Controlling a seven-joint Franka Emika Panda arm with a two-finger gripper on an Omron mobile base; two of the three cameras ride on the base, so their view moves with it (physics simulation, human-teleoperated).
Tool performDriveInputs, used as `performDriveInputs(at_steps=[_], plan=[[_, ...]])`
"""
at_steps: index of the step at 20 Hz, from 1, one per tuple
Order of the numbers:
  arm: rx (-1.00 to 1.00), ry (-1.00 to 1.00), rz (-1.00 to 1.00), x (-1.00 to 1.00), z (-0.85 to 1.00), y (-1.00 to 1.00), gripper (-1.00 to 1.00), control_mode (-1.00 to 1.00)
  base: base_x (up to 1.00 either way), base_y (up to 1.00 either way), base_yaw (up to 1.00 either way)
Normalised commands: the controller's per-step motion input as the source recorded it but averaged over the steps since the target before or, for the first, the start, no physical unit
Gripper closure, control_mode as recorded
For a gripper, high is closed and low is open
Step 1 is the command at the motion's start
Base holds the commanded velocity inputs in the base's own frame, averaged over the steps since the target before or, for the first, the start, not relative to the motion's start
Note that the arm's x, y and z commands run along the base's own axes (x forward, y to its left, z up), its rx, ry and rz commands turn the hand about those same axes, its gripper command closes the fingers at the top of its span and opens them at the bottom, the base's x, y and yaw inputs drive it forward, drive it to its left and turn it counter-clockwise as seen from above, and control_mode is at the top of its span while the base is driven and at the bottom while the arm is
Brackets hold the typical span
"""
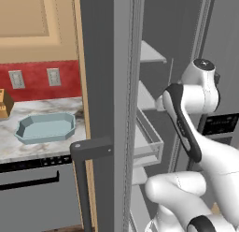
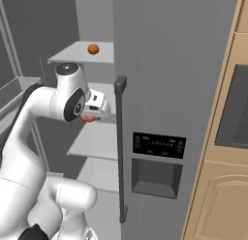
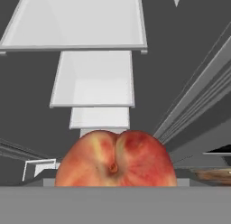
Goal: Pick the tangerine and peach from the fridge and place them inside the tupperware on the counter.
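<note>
At far left, a pale blue-green tupperware (image 1: 45, 127) sits empty on the marbled surface (image 1: 51, 107). To its right stands the grey fridge (image 1: 105, 86), its door swung open with a dark bar handle (image 1: 84, 179). Inside, the white arm reaches between the pale shelves (image 2: 97, 137). The gripper (image 2: 94, 117) holds the peach (image 3: 116, 159), which sits close against the hand camera; whether the jaws pinch it cannot be told, as the fingertips are hidden. The tangerine (image 2: 93, 49) rests on the upper shelf, above the gripper.
</note>
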Motion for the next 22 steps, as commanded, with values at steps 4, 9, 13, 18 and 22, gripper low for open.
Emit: performDriveInputs(at_steps=[4, 9, 13, 18, 22], plan=[[0.00, -0.03, 0.00, -0.68, 0.04, -0.01, 1.00, -1.00, 0.00, 0.00, 0.00], [0.00, -0.20, -0.12, -0.73, 0.00, -0.12, 1.00, -1.00, 0.00, 0.00, 0.00], [0.02, -0.08, -0.11, -0.66, 0.00, -0.16, 1.00, -1.00, 0.00, 0.00, 0.00], [0.00, 0.00, -0.04, -0.22, 0.00, -0.04, 1.00, 1.00, -0.44, -0.01, -0.08], [0.00, 0.00, 0.00, 0.00, 0.00, 0.00, 1.00, 1.00, -0.95, -0.05, -0.16]])
